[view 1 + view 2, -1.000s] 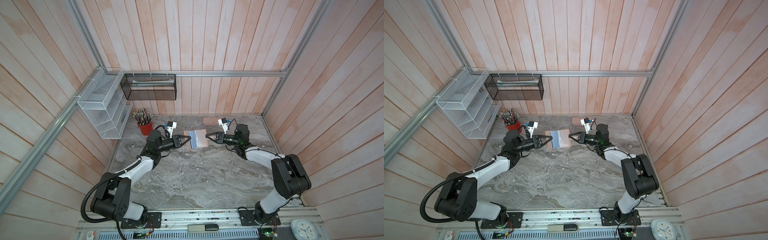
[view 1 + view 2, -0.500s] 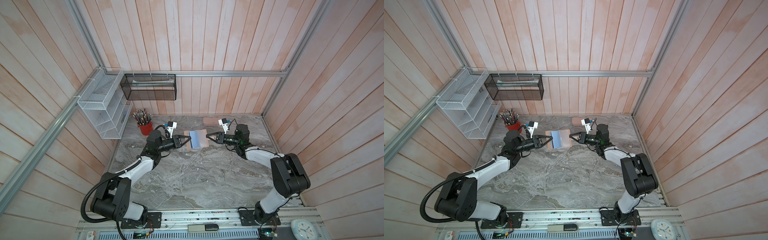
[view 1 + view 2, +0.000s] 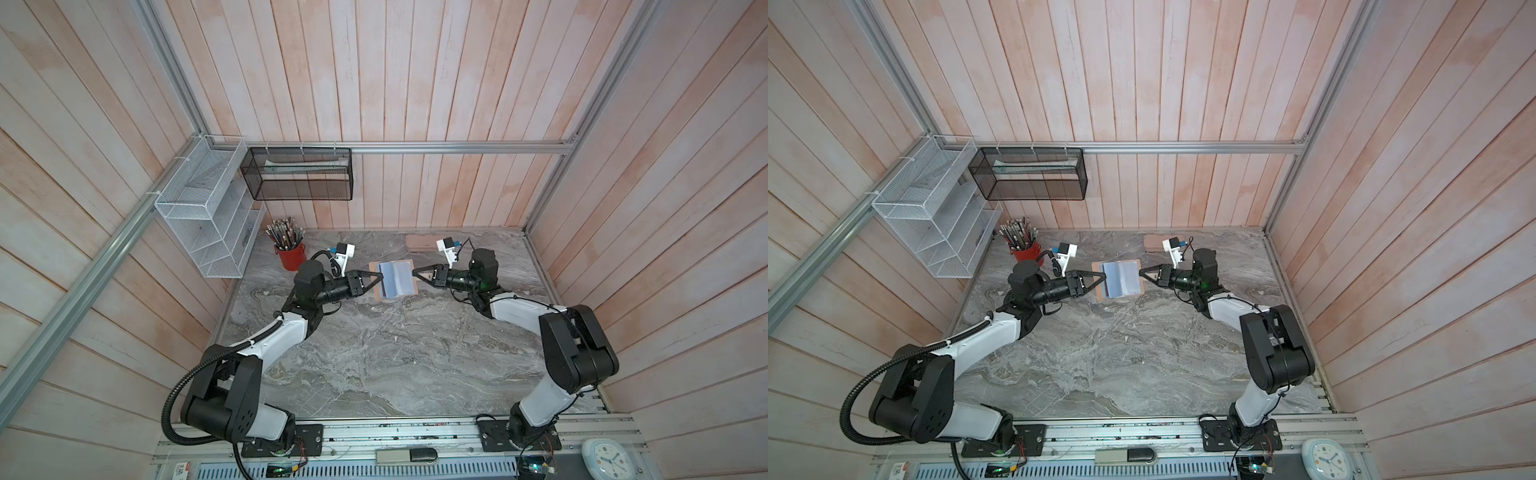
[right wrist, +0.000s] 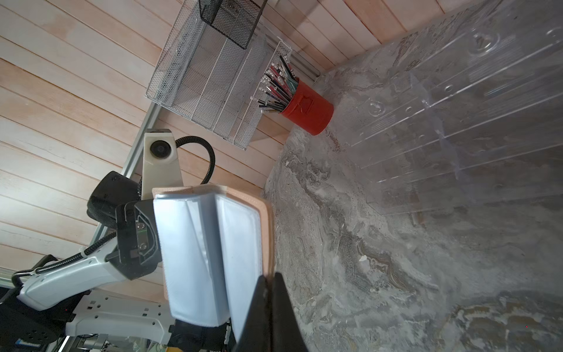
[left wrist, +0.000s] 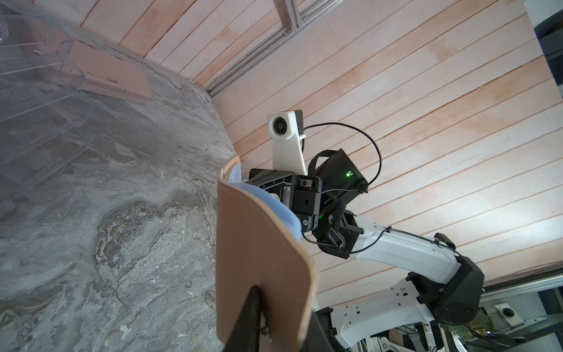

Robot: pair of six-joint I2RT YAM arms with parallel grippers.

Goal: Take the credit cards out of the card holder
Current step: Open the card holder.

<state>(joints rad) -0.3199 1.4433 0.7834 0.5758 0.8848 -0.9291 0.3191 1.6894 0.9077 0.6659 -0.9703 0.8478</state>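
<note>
In a top view, card holder point(image 3: 395, 279) over marbled tabletop point(image 3: 374, 357), plank walls point(image 3: 415, 83)

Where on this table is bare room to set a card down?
Bare: the near half of the tabletop, between the arm bases up to the card holder. Crowded: the back strip, with red pencil cup, clear rack and pink case, plus left gripper and right gripper gripping the holder.

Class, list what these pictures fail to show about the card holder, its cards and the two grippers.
1. Cards: none seen. In the right wrist view, cloudy sleeves of the card holder hide any contents; in both top views it is too small.
2. Left gripper: in the left wrist view, one finger is hidden behind the holder's tan cover.
3. Right gripper: in the left wrist view, its fingertips are hidden behind the holder.
</note>
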